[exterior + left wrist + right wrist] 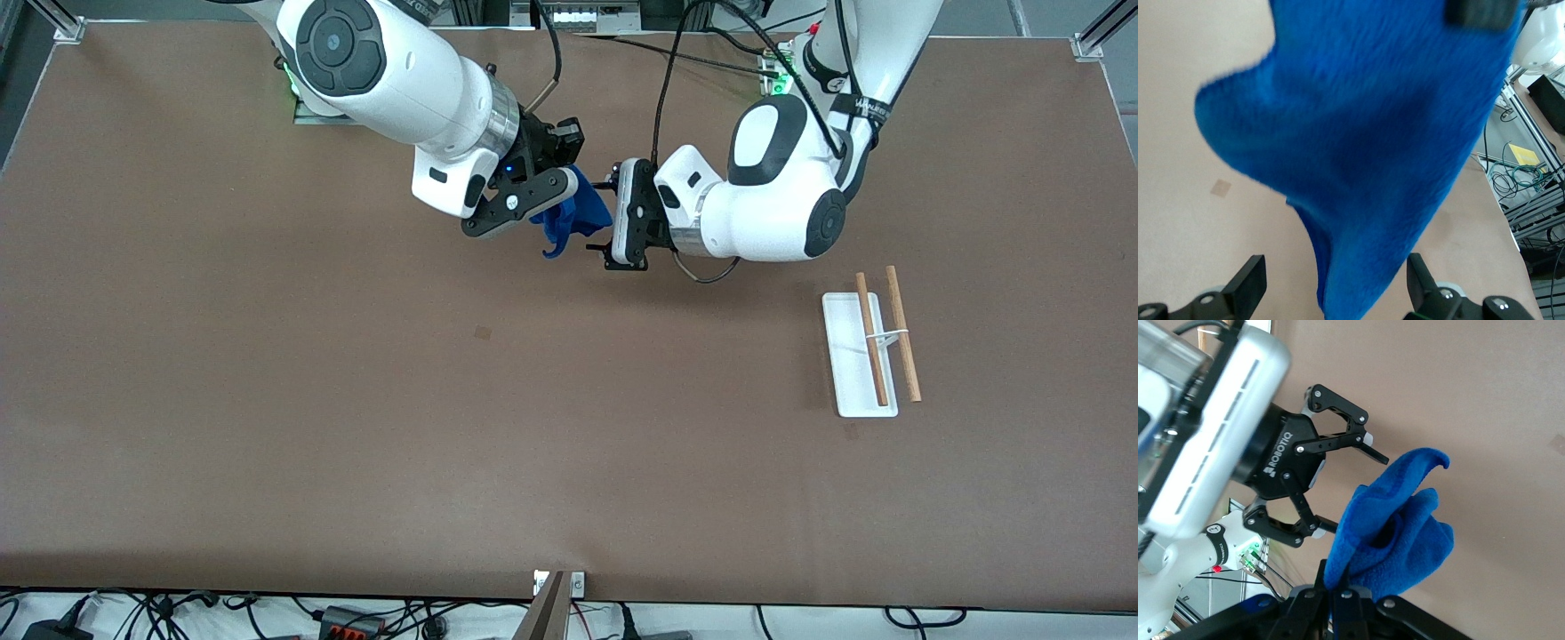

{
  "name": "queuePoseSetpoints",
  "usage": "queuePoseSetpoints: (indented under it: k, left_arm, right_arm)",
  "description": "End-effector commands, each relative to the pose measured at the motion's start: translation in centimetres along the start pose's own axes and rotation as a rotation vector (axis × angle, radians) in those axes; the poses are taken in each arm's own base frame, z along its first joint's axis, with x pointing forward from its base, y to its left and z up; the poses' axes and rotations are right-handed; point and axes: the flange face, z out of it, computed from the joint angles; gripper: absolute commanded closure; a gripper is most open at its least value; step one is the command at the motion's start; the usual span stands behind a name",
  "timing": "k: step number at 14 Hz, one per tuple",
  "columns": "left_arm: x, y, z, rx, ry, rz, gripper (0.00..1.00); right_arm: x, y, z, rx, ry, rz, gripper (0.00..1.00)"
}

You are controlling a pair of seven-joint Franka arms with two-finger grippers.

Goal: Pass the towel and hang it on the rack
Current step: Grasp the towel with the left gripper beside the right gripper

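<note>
**Towel held aloft between two pincers**

The right pincer (569, 191) hung over the middle of the worktop (356, 400), toward the robots' bases, its fingers clamped tight on the upper part of the towel (569, 220). The blue cloth drooped from that grip in a bunched fold with one pointed corner hanging lowest, clear of the worktop. In the right wrist view the clamped fingers (1338, 597) were cut off at the frame's edge, and the towel (1398, 527) covered the spot where they pinched it.

The left pincer (605, 218) faced the towel from the left arm's end, turned sideways, its fingers spread wide. In the right wrist view the left pincer (1351, 490) showed plainly, with both fingertips just beside the cloth. Whether they touched it could not be told. In the left wrist view the towel (1365, 147) filled most of the frame and hid part of what lay past it; the two finger stubs (1248, 287) showed, one at each side of the hanging corner.

The rack (867, 351) stood on the worktop toward the left arm's end, nearer the front camera than both pincers, well apart from the towel, its rods bare.
</note>
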Motion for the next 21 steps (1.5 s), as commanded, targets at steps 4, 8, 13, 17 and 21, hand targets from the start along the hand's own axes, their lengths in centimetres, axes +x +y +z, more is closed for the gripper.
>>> queuePoseSetpoints:
  k: [4, 8, 13, 17, 21]
  left_arm:
    - [-1.2, 1.5, 3.5, -0.004, -0.018, 0.015, 0.08]
    - [-0.7, 2.1, 4.8, -0.004, -0.027, 0.025, 0.17]
    - [-0.4, 2.7, 5.6, -0.024, -0.027, 0.016, 0.78]
    - [-0.7, 2.3, 5.3, -0.017, -0.024, 0.004, 0.99]
    - [-1.6, 1.1, 3.3, 0.005, -0.010, -0.015, 0.99]
  right_arm:
    - [-0.6, -0.6, 0.0, -0.022, 0.003, -0.003, 1.00]
    - [-0.6, -0.4, 0.6, -0.046, 0.002, -0.003, 1.00]
    - [-0.5, -0.4, 0.6, -0.043, 0.002, -0.002, 1.00]
    - [-0.5, 0.0, 0.0, -0.039, 0.007, 0.003, 1.00]
    - [-0.7, -0.1, -0.3, -0.040, 0.011, 0.002, 1.00]
